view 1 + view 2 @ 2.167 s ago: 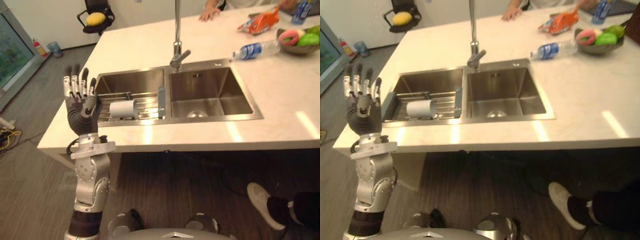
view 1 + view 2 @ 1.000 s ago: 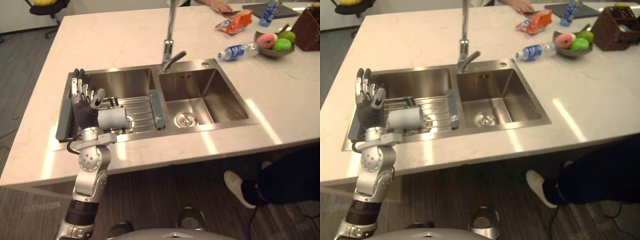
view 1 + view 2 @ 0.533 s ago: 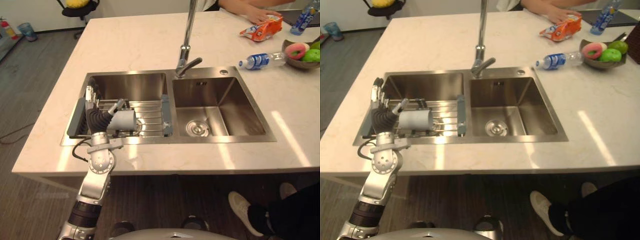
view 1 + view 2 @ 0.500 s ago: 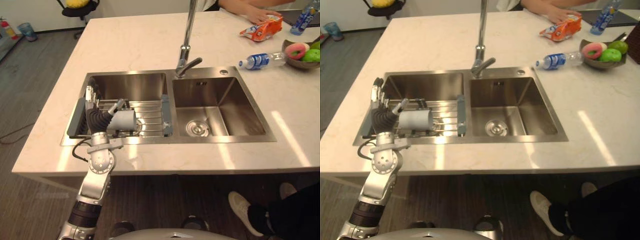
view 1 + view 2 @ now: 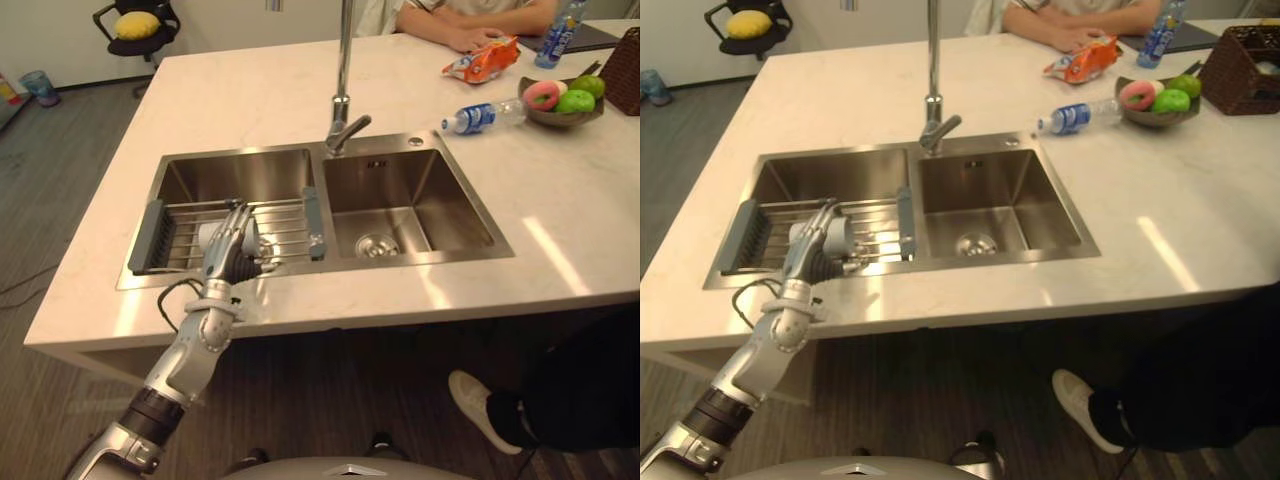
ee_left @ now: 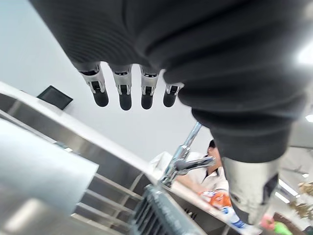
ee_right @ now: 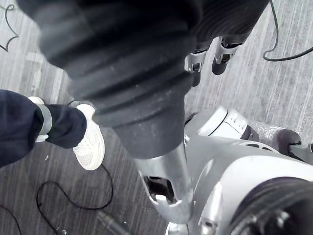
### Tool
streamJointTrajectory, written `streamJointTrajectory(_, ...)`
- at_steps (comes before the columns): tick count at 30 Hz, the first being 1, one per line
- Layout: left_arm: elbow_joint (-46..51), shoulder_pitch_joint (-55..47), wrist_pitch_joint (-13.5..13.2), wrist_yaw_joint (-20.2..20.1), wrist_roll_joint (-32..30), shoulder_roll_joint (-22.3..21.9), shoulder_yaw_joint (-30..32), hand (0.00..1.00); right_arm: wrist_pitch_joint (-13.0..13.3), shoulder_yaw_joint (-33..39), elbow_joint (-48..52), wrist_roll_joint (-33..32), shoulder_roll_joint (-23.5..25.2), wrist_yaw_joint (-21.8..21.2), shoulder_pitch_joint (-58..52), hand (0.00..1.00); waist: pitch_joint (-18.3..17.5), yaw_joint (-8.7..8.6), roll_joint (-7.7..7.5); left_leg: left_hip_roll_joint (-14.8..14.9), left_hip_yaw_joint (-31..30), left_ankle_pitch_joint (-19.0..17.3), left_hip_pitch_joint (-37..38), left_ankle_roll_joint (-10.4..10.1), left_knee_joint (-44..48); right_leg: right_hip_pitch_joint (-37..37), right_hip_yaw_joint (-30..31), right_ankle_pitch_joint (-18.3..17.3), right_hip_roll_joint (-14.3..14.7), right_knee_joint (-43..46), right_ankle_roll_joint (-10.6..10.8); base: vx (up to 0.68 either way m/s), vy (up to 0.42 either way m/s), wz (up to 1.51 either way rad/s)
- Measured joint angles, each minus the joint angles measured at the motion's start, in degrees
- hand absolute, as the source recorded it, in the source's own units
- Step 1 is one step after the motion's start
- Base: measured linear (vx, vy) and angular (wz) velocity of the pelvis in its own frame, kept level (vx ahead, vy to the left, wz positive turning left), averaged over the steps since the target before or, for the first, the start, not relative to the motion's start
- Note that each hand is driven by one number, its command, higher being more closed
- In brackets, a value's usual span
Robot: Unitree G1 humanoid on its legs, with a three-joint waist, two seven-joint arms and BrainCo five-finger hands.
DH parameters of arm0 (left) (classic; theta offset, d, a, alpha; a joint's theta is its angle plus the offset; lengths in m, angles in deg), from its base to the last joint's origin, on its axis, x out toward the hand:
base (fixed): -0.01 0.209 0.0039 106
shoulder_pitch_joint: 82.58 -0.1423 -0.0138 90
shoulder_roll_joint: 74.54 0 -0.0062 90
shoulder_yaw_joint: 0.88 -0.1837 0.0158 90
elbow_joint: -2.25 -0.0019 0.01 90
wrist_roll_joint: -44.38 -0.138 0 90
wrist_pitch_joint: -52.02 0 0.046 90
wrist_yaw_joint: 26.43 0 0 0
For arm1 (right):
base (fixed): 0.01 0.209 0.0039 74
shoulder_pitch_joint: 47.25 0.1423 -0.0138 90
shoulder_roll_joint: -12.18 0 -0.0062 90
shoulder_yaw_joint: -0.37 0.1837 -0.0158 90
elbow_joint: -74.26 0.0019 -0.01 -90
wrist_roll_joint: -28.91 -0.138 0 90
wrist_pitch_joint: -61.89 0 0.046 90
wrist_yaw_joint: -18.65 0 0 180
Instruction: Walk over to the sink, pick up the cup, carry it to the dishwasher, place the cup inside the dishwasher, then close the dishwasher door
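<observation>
White cup (image 5: 211,237) on its side on drying rack (image 5: 285,216), near edge of left sink basin (image 5: 240,172), left hand (image 5: 229,252) over it, fingers (image 6: 124,96) straight, nothing grasped, right hand (image 7: 137,63) relaxed.

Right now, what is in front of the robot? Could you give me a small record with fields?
Place: two-basin steel sink in a pale counter
Cup: cup on the wire rack in the left basin, not yet lifted
Left robot hand: left robot hand open, fingers straight, reaching over the cup
Right robot hand: right robot hand low, above the floor
Far counter: bottle lying down, orange snack bag, bowl of fruit, a person's hand
</observation>
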Motion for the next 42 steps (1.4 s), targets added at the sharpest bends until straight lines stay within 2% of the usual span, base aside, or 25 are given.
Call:
streamJointTrajectory(1, -0.5, 0.0, 0.66, 0.43, -0.05, 0.19, -0.05, 0.0, -0.01, -0.71, 0.01, 0.0, -0.11, 0.0, 0.03, 0.0, -0.03, -0.08, -0.02, 0.01, 0.12, 0.15, 0.01, -0.09, -0.2, -0.17, 0.01, 0.07, 0.06, 0.0, -0.02, -0.03, 0.006, -0.11)
streamJointTrajectory(3, -2.17, 0.04, 2.7, 4.29, -0.92, 0.32, -0.1, 0.0, -0.05, -1.51, -0.03, -0.01, -0.16, 0.0, 0.07, 0.0, -0.06, -0.35, -0.19, 0.28, 0.27, 0.19, 0.01, -0.2, -0.23, -0.3, 0.1, 0.3, 0.36, -0.01, 0.2, -0.01, -0.001, -0.05)
streamJointTrajectory(4, -2.41, 0.07, 2.97, 5.03, -0.93, 0.34, -0.08, 0.0, -0.03, -1.5, -0.02, -0.01, -0.18, -0.01, 0.07, 0.0, -0.09, -0.39, -0.24, 0.35, 0.28, 0.19, 0.03, -0.25, -0.23, -0.3, 0.1, 0.31, 0.45, -0.01, 0.22, 0.0, 0.0, 0.0)
streamJointTrajectory(6, -4.19, 0.79, 3.72, 9.05, -0.92, 0.35, -0.03, 0.0, 0.0, -1.53, -0.02, 0.0, -0.31, -0.04, 0.11, 0.0, -0.16, -0.59, -0.37, 0.51, 0.47, 0.21, 0.11, -0.43, -0.23, -0.32, 0.22, 0.36, 0.63, 0.0, 0.23, 0.01, 0.002, -0.02)
streamJointTrajectory(12, -7.74, 3.26, 3.99, 17.56, 1.04, 0.43, 1.71, 0.0, 0.05, -1.74, -0.01, 0.04, -0.32, -0.09, 0.38, 0.0, -0.32, -0.74, -0.95, 0.48, 1.88, -0.19, 0.73, -0.56, -0.26, -0.73, 1.12, 0.79, 0.56, 0.01, 0.21, 0.02, 0.016, -0.15)
streamJointTrajectory(14, -9.01, 4.56, 3.99, 20.49, 1.55, 0.43, 3.19, 0.0, 0.04, -1.77, 0.0, 0.13, -0.26, -0.1, 0.38, 0.0, -0.31, -1.3, -1.36, 0.37, 2.09, -0.3, 0.9, -0.47, -0.26, -0.69, 1.01, 1.11, 0.43, 0.0, 0.18, 0.0, 0.016, -0.09)
streamJointTrajectory(17, -11.25, 6.19, 4.49, 21.99, 1.29, 0.43, 5.34, 0.0, 0.06, -1.75, 0.01, 0.43, -0.27, -0.25, 0.36, 0.0, -0.29, -1.53, -1.6, 0.34, 2.75, -0.32, 1.06, -0.42, -0.19, -0.92, 0.93, 1.58, 0.35, -0.04, 0.0, -0.04, 0.016, -0.1)
streamJointTrajectory(22, -14.78, 7.21, 8.0, 19.23, -4.35, 0.65, 6.24, 0.0, 0.13, -1.51, 0.04, 1.24, -0.28, -1.76, -0.02, 0.0, -0.27, -1.68, -1.63, 0.38, 3.27, -0.32, 1.07, -0.36, -0.1, -1.13, 0.97, 1.74, 0.37, -0.05, -0.18, -0.05, 0.004, -0.04)
streamJointTrajectory(25, -16.03, 7.22, 9.55, 15.05, -8.62, 0.73, 6.14, 0.0, 0.13, -1.46, 0.12, 1.25, -0.29, -1.92, -0.02, 0.0, -0.27, -1.92, -1.64, 0.42, 3.4, -0.31, 1.08, -0.36, -0.1, -1.23, 1.06, 1.7, 0.43, -0.05, -0.24, -0.02, 0.002, -0.01)
streamJointTrajectory(27, -17.91, 7.45, 10.15, 9.76, -11.77, 2.09, 5.11, 0.0, 0.09, -1.44, 0.29, 1.25, -0.25, -1.93, 0.03, 0.0, -0.28, -2.35, -1.6, 0.49, 3.84, -0.46, 0.91, -0.58, -0.1, -1.9, 1.46, 1.68, 0.51, -0.05, -0.26, -0.02, 0.008, -0.08)
streamJointTrajectory(30, -19.78, 8.72, 10.85, 5.91, -13.58, 3.4, 3.98, 0.0, 0.0, -1.44, 0.49, 1.24, -0.28, -1.85, -0.19, 0.0, -0.29, -2.81, -1.54, 0.55, 4.12, -0.49, 0.96, -0.54, -0.09, -2.05, 1.7, 1.69, 0.57, -0.04, -0.26, 0.01, 0.006, -0.07)
streamJointTrajectory(35, -22.15, 10.87, 11.84, 3.41, -14.48, 4.9, 3.14, 0.0, -0.02, -1.45, 0.5, 1.2, -0.28, -1.82, -0.16, 0.0, -0.23, -3.24, -1.35, 0.53, 4.8, -0.62, 1.07, -0.58, -0.03, -2.11, 2.29, 1.75, 0.58, 0.29, -0.2, 0.03, 0.013, -0.06)
streamJointTrajectory(42, -26.32, 12.28, 11.43, 1.98, -17.89, 5.48, 2.47, 0.0, -0.02, -1.5, 0.54, 1.17, -0.52, -1.93, -0.11, 0.0, -0.18, -3.3, -1.1, 0.63, 4.9, -0.92, 0.95, -0.56, 0.86, -2.0, 2.43, 1.82, 0.55, 0.0, -0.27, -0.02, 0.0, -0.01)
